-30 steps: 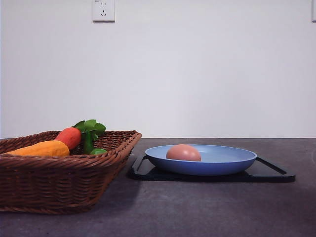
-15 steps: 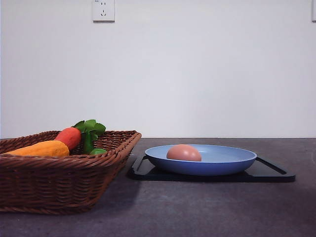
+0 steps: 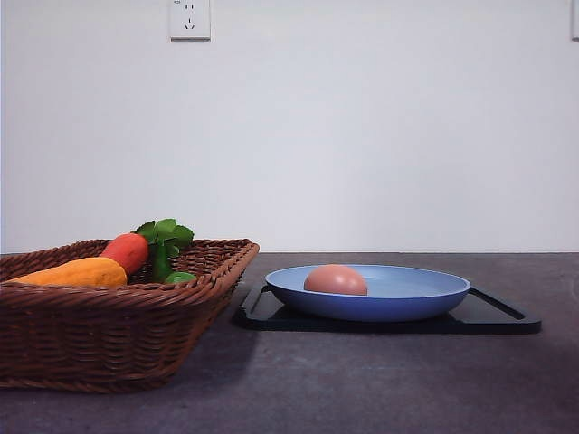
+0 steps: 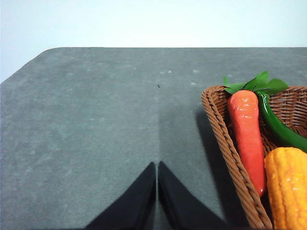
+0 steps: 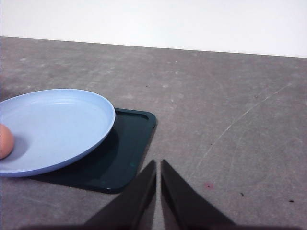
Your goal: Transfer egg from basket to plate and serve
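The brownish-pink egg (image 3: 336, 279) lies in the light-blue plate (image 3: 416, 294), left of its middle; its edge also peeks in at the right wrist view's border, egg (image 5: 5, 140) on plate (image 5: 62, 124). The brown wicker basket (image 3: 109, 334) stands at the left and holds toy vegetables. My left gripper (image 4: 157, 165) is shut over bare table beside the basket (image 4: 225, 139). My right gripper (image 5: 158, 164) is shut with nothing in it, just off the corner of the black tray.
The plate rests on a flat black tray (image 3: 493, 316). In the basket lie an orange-red carrot (image 4: 247, 134), a yellow corn cob (image 4: 288, 187) and a green pepper (image 4: 278, 127). A white wall with a socket (image 3: 190, 18) stands behind the dark grey table.
The egg rocks very slightly on the plate, a pixel or two right and back left. Nothing else has moved.
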